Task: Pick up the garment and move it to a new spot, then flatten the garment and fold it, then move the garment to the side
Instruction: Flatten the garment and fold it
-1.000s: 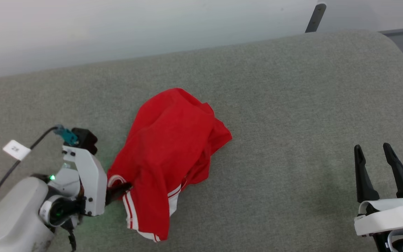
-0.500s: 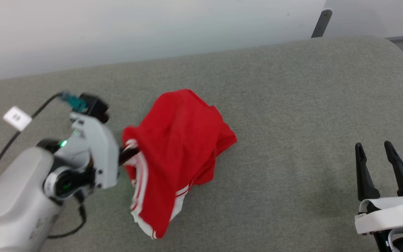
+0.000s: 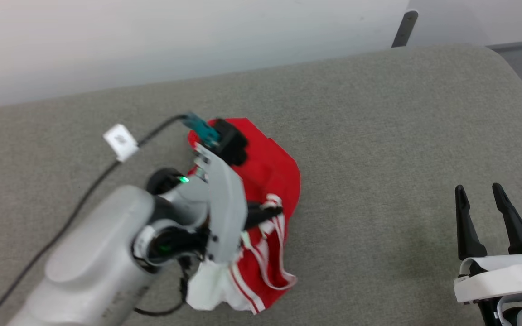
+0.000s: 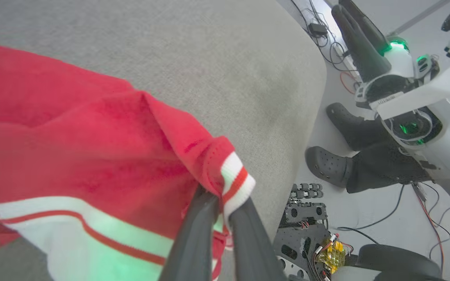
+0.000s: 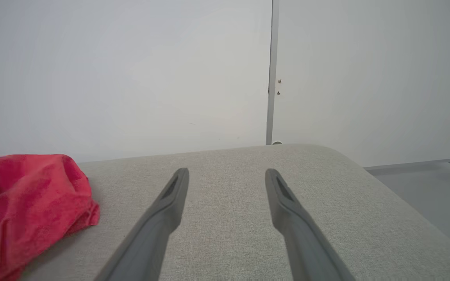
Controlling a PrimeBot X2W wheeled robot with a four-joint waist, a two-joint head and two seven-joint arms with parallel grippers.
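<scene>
1. Garment (image 3: pixel 281 174): one, red with red-and-white striped trim, bunched on the one grey cushion (image 3: pixel 379 136).
2. Pincers: two, each with two long dark fingers. One cable (image 3: pixel 84 194) runs along my left arm and carries one white tag (image 3: pixel 120 141). My left wrist view also catches two dark shoes (image 4: pixel 328 167) of a person on the floor past the cushion's edge.
3. My left pincer (image 3: pixel 275 211) is clamped tight on a band of the striped trim (my left wrist view shows the white-and-red cuff squeezed between the two fingers).
4. My right pincer (image 3: pixel 478 190) stands spread wide with nothing between its fingers, low at the right over bare cushion.
5. Against a second ago: back then my left pincer sat spread at the lower left edge of the cloth, which lay as a bunched heap. Now it has closed on the trim and my arm has swung to the right, over the garment. The cloth is crumpled beneath my wrist, with a white sleeve and loops of trim showing at the near end. My right pincer has not shifted or changed.
6. Where the garment sits: its trim is in my left fingers, and the red bulk trails under and behind that wrist, resting on the cushion. It lies well apart from my right pincer, off to that pincer's left.
</scene>
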